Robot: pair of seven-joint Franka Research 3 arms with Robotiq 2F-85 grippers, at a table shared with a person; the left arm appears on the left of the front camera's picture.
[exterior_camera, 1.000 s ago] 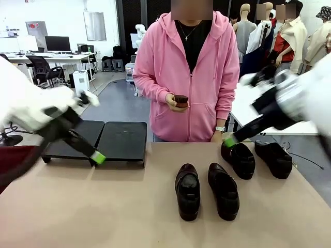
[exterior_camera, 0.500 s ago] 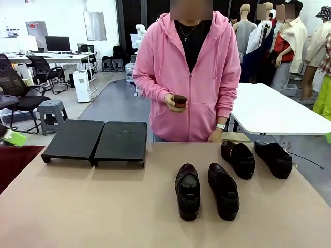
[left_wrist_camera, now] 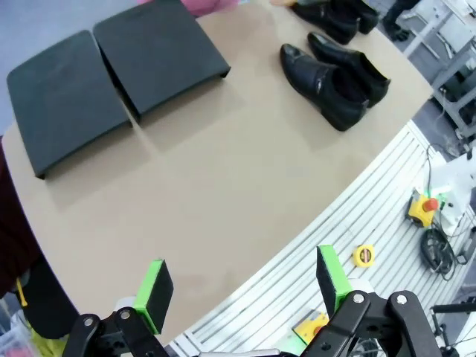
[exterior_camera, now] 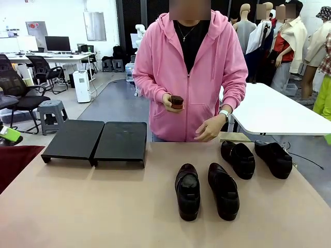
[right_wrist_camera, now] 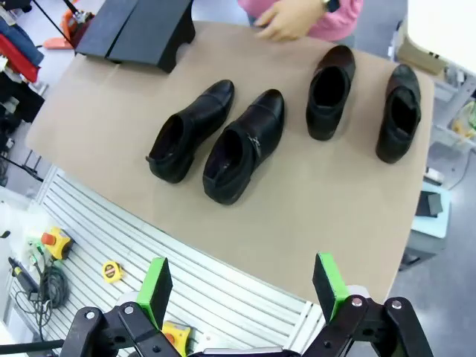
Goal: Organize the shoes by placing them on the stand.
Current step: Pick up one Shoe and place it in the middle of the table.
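Four glossy black shoes lie on the tan table: one pair in the middle (exterior_camera: 187, 191) (exterior_camera: 223, 190) and one pair farther right (exterior_camera: 239, 159) (exterior_camera: 274, 158). The stand (exterior_camera: 95, 140), two matte-black platforms side by side, sits at the far left with nothing on it. My left gripper (left_wrist_camera: 242, 286) hangs open high above the table's near left edge, with the stand (left_wrist_camera: 111, 74) and the shoes (left_wrist_camera: 320, 74) far below. My right gripper (right_wrist_camera: 242, 288) is open too, high over the near edge, looking down on all the shoes (right_wrist_camera: 245, 145) and the stand (right_wrist_camera: 137, 26).
A person in a pink hoodie stands at the far side, holding a small dark object (exterior_camera: 177, 101) in one hand; the other hand (exterior_camera: 209, 129) hovers at the far table edge by the right pair. A white table (exterior_camera: 274, 111) stands behind on the right.
Both arms have drawn back to the sides, off the table area. The person's free hand has come up to the table's far edge.
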